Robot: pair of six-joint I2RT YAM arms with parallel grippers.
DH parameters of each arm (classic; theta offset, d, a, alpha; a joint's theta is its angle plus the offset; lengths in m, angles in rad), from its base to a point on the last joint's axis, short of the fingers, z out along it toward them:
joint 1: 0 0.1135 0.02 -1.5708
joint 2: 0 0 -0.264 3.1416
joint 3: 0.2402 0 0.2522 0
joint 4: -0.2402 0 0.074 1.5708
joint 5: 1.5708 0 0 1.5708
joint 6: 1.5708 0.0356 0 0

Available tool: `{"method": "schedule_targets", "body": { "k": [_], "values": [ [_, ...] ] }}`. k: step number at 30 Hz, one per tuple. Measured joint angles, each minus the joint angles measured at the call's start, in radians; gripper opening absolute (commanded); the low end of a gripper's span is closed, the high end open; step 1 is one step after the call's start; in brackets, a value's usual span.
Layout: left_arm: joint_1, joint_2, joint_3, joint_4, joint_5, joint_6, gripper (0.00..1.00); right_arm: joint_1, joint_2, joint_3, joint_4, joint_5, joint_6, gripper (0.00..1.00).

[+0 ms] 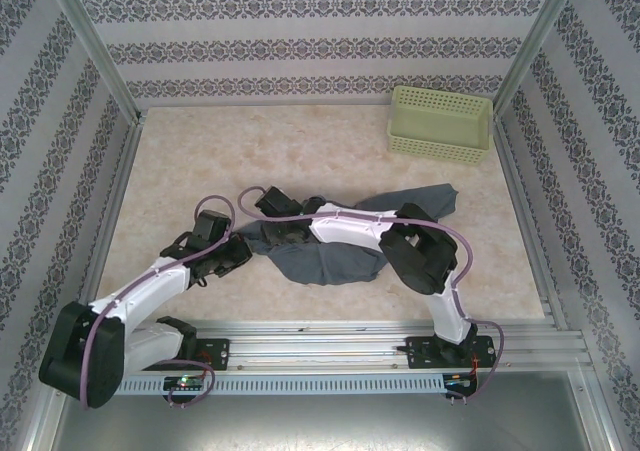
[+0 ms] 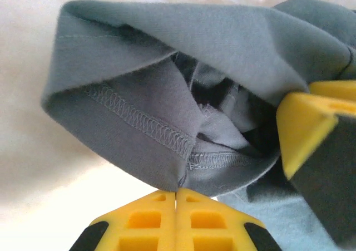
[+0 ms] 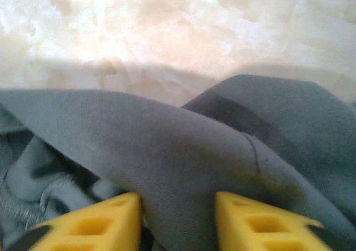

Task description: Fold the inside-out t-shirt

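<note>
The inside-out t-shirt (image 1: 335, 261) lies crumpled in a slate blue-grey heap at the table's middle, one part trailing back right. My left gripper (image 1: 240, 249) is at the heap's left end. In the left wrist view its yellow fingertips meet, and the left gripper (image 2: 177, 190) pinches a stitched edge of the t-shirt (image 2: 222, 39). A yellow finger (image 2: 303, 131) of the other gripper presses into the cloth at the right. My right gripper (image 1: 280, 226) reaches across the heap from the right. In the right wrist view the right gripper (image 3: 177, 206) has a thick fold of the t-shirt (image 3: 167, 145) filling the gap between its jaws.
A pale yellow-green perforated basket (image 1: 440, 123) stands at the back right near the wall. Bare marbled tabletop (image 1: 200, 171) stretches behind and left of the shirt. Patterned walls with metal posts close in the table on three sides.
</note>
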Motion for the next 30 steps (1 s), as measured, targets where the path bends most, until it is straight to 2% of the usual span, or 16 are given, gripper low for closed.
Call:
{"method": "schedule_targets", "body": {
  "k": [3, 6, 15, 18, 21, 24, 28, 30],
  "values": [
    [0.002, -0.057, -0.034, -0.029, 0.0, 0.002, 0.0, -0.018, 0.001, 0.001, -0.009, -0.003, 0.005, 0.08],
    [0.014, -0.119, -0.071, -0.067, -0.007, 0.008, 0.0, -0.051, -0.002, -0.002, -0.002, -0.047, 0.028, 0.0],
    [0.027, -0.227, -0.113, -0.185, -0.061, 0.032, 0.01, -0.09, -0.101, -0.061, 0.066, -0.197, 0.083, 0.0],
    [0.027, -0.246, -0.08, -0.264, -0.088, 0.054, 0.17, -0.085, -0.144, -0.085, 0.089, -0.23, 0.104, 0.0],
    [0.024, -0.28, -0.008, -0.333, -0.1, 0.069, 0.2, -0.073, -0.165, -0.091, 0.098, -0.235, 0.119, 0.0],
    [-0.019, -0.345, 0.077, -0.374, -0.109, 0.069, 0.29, -0.054, -0.166, -0.091, 0.095, -0.23, 0.119, 0.0],
    [-0.071, -0.369, 0.135, -0.346, -0.084, 0.049, 0.31, -0.031, -0.158, -0.089, 0.092, -0.216, 0.119, 0.0],
    [-0.079, -0.32, 0.134, -0.299, -0.056, 0.039, 0.31, -0.026, -0.153, -0.089, 0.09, -0.212, 0.119, 0.0]
  ]
}}
